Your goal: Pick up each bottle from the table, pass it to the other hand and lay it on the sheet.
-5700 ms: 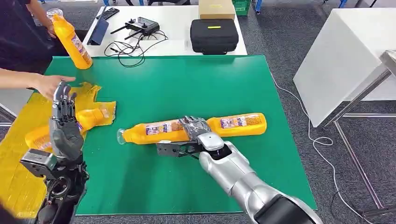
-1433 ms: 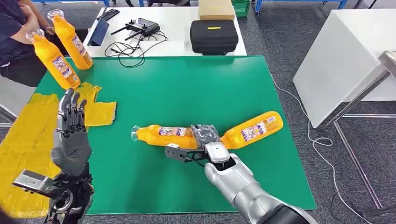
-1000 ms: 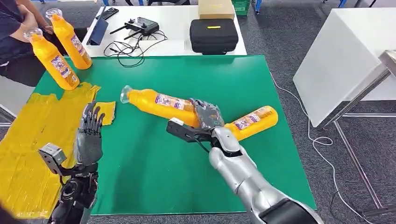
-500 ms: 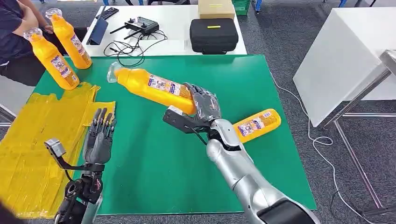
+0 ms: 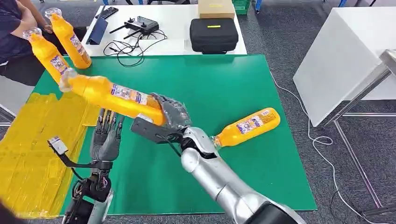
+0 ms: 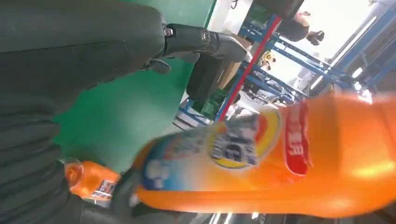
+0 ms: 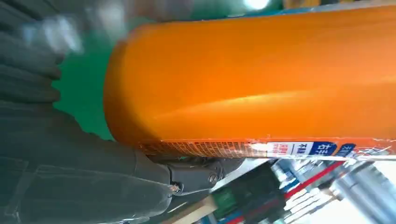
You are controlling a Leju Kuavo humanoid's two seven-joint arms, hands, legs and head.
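My right hand [image 5: 172, 113] grips the base of an orange bottle [image 5: 112, 94] and holds it nearly level above the table, clear cap toward the left. The same bottle [image 6: 271, 158] fills the left wrist view, and its base [image 7: 261, 79] is close up in the right wrist view. My left hand [image 5: 107, 137] is raised just under the bottle's middle, fingers spread and empty. A second orange bottle [image 5: 247, 125] lies on the green mat [image 5: 224, 84] to the right. The yellow sheet [image 5: 32, 140] covers the table's left side.
Two more orange bottles [image 5: 46, 53] [image 5: 70, 39] stand at the mat's far left corner, near a person [image 5: 14, 28]. Behind the mat, a white table holds a black case [image 5: 214, 35], a controller with cables [image 5: 140, 25] and a cardboard box [image 5: 216, 8].
My right hand lifted the bottle off the mat and carried it left and up. The left hand moved right beneath it. The other bottle was nudged and now lies slanted.
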